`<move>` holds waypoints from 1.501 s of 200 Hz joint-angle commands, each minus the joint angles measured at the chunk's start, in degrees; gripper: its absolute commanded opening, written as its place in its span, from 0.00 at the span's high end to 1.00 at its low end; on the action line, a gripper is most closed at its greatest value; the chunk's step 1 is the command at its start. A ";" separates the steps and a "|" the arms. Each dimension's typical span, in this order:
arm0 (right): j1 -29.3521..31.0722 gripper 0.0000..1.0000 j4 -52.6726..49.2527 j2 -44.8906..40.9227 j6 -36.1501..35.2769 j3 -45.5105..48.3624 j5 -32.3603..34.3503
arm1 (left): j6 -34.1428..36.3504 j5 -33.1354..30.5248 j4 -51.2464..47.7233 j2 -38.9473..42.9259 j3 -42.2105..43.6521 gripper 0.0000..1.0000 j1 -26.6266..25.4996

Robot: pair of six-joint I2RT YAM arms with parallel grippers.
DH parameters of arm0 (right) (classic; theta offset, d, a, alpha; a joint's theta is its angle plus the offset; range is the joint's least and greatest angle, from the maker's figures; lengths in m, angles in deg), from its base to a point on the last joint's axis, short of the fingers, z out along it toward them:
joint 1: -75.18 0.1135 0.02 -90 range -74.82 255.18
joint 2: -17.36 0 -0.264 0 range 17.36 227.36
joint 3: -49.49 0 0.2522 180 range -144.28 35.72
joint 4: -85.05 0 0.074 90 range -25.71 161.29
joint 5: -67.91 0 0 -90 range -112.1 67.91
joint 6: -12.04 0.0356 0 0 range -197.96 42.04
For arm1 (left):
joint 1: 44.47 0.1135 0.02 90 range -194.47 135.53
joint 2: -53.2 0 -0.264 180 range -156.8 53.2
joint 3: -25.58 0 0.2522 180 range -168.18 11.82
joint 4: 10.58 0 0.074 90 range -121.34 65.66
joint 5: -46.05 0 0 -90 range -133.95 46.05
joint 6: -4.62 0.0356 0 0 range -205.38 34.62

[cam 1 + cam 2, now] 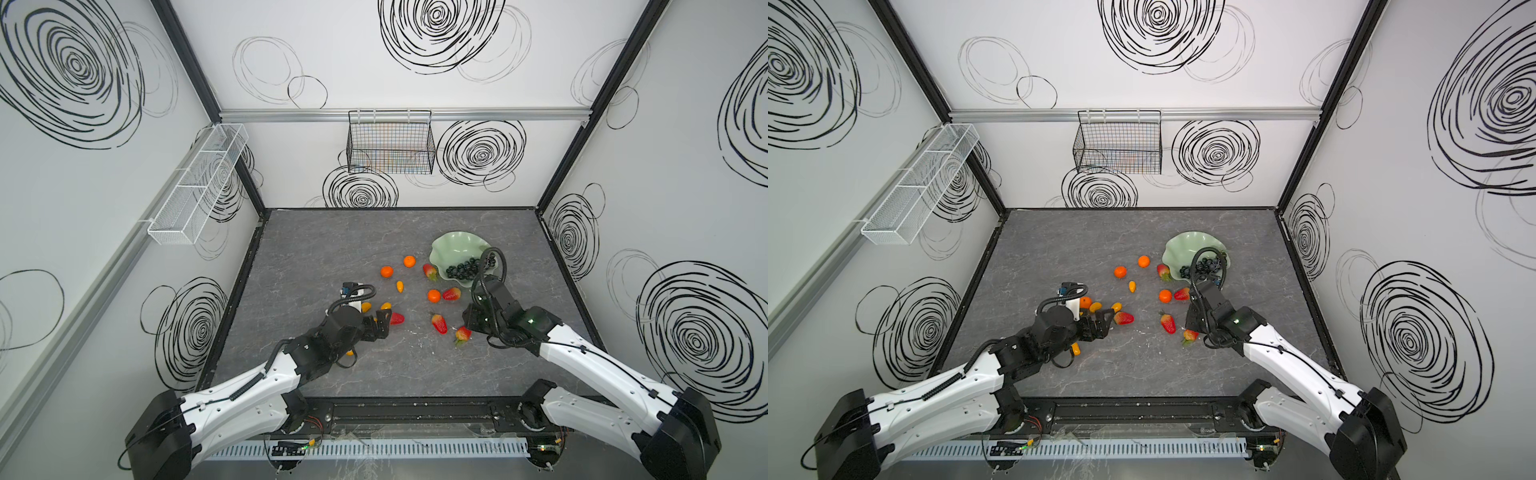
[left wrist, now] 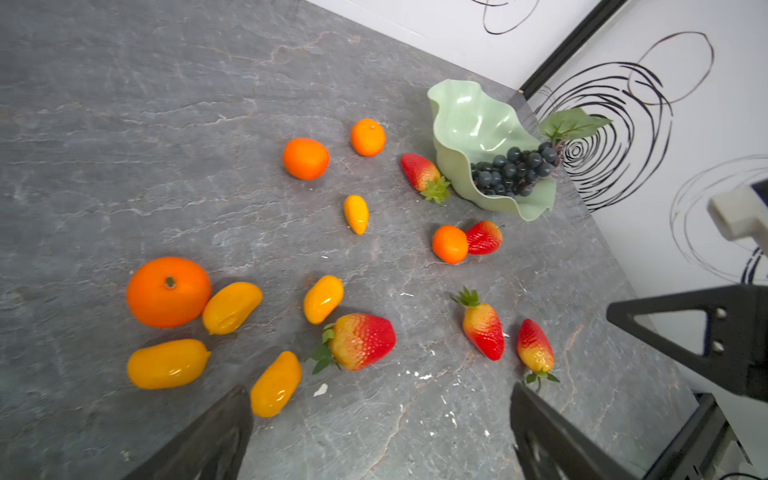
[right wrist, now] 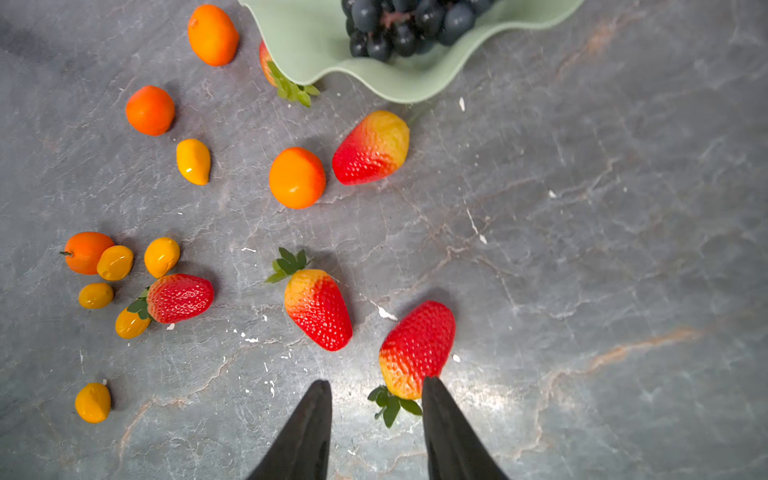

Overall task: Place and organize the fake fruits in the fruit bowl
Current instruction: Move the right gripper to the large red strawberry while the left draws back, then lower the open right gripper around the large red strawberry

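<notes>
The mint-green fruit bowl point(image 1: 451, 245) point(image 2: 469, 120) stands at the back right of the grey table and holds the dark grape bunch point(image 1: 465, 269) point(image 3: 407, 25). Strawberries, tangerines and kumquats lie scattered on the table in front of it. My left gripper point(image 2: 380, 386) point(image 1: 380, 324) hangs wide open over bare table. A kumquat point(image 2: 275, 384) lies by one of its fingers and a strawberry point(image 2: 363, 340) just ahead. My right gripper point(image 3: 376, 380) is open and holds nothing. A strawberry point(image 3: 417, 349) point(image 1: 462, 333) lies on the table right ahead of its fingertips.
A black wire basket point(image 1: 390, 145) hangs on the back wall and a white mesh tray point(image 1: 199, 183) on the left wall. Black frame rails edge the table. A tangerine point(image 2: 168, 291) and several kumquats cluster by the left arm.
</notes>
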 commanded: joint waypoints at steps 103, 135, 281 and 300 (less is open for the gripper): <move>2.17 0.42 4.36 -0.72 21.55 5.31 1.74 | -1.10 1.23 16.01 -13.16 -1.67 0.01 -14.39; 2.00 0.37 5.00 1.63 21.34 4.95 1.49 | -1.22 2.76 18.78 -17.06 -2.97 0.01 -14.82; 3.72 0.38 7.51 9.12 26.65 5.10 0.00 | -1.02 6.29 22.20 -21.64 -3.96 0.01 -13.06; 4.87 0.38 6.69 8.99 27.56 5.93 0.01 | -1.02 6.43 22.19 -21.64 -3.74 0.01 -13.02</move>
